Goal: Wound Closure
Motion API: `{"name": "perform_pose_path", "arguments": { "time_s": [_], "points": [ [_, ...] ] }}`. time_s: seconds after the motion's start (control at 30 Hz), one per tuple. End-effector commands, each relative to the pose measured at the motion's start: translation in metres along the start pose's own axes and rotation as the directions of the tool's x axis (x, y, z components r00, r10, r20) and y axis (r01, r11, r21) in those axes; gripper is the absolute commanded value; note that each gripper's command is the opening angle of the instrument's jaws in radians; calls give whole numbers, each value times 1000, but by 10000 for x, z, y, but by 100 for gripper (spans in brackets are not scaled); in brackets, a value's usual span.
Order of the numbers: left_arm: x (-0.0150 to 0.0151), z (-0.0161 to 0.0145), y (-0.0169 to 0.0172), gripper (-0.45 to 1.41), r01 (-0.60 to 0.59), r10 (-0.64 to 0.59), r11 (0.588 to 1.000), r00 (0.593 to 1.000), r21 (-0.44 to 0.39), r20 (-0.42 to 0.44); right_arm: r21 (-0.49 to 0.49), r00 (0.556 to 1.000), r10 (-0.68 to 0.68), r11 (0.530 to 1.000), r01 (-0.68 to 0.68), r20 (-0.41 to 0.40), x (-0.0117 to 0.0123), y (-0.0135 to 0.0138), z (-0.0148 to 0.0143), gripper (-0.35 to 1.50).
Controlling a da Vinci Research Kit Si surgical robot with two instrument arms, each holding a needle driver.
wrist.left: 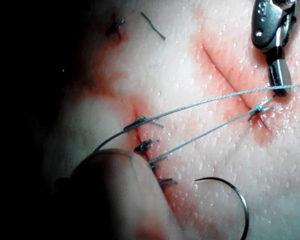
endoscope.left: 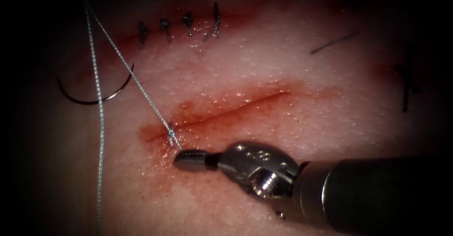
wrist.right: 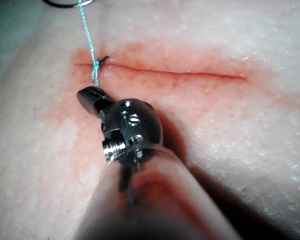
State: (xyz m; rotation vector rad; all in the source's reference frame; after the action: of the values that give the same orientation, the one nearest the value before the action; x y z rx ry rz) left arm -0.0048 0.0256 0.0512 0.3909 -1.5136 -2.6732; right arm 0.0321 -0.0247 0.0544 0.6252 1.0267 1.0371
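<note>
1. Under my scope the tissue (endoscope.left: 292, 75) is pale and lit at the centre, dark toward its edges, with red fluid (endoscope.left: 160, 179) staining it around the open cut (endoscope.left: 236, 106).
2. My right tool (endoscope.left: 181, 158) lies just below the cut's left end, its fingers (endoscope.left: 188, 160) clenched, and the tips sit against the thread (endoscope.left: 141, 87) where it leaves the tissue. I judge they pinch the thread there, though the contact is tiny.
3. Of my left tool I see a dark blurred shape (wrist.left: 110, 195) in its own wrist view; I cannot tell the state of its fingers or whether it holds anything.
4. From the stitch point (endoscope.left: 172, 139) one strand climbs toward the tissue's upper left edge; a second strand (endoscope.left: 99, 137) hangs down along the left edge.
5. The needle (endoscope.left: 94, 94) lies free on the tissue, left of the cut, in neither tool and not in the tissue.
6. Further out, a row of finished stitches (endoscope.left: 179, 28) closes another cut above, and a loose cut end (endoscope.left: 332, 42) lies toward the upper right.
7. My judgement: work gently here and keep tension in line with the strand, so the bite at the cut's end does not tear.
</note>
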Motion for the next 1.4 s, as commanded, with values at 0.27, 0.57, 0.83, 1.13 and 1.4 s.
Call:
{"name": "perform_pose_path", "arguments": {
  "time_s": [0.27, 0.57, 0.83, 1.13, 1.4],
  "points": [
    [-24, 1, 4, -45, -6, 6, 1000, 1000, 4, 14, -9, 999, -17, 1000, 18, 50, -22, -2, -3, -35],
    [-46, -7, 19, -45, -12, 13, 1000, 1000, -9, 22, -18, 993, -16, 1000, 18, 117, -39, 6, -9, -35],
    [-46, -6, 17, -45, -13, 13, 1000, 1000, -13, 29, -29, 990, -5, 1000, 10, 139, -44, 11, -19, -35],
    [-20, -5, 20, -45, 8, -9, 1000, 999, -20, -48, -29, 998, 4, 1000, -2, 69, -35, 7, -17, -35],
    [27, -11, 14, -45, 61, -66, 997, 989, -40, -134, -8, 1000, 25, 1000, -25, -15, -14, 6, -24, 51]
  ]
}}
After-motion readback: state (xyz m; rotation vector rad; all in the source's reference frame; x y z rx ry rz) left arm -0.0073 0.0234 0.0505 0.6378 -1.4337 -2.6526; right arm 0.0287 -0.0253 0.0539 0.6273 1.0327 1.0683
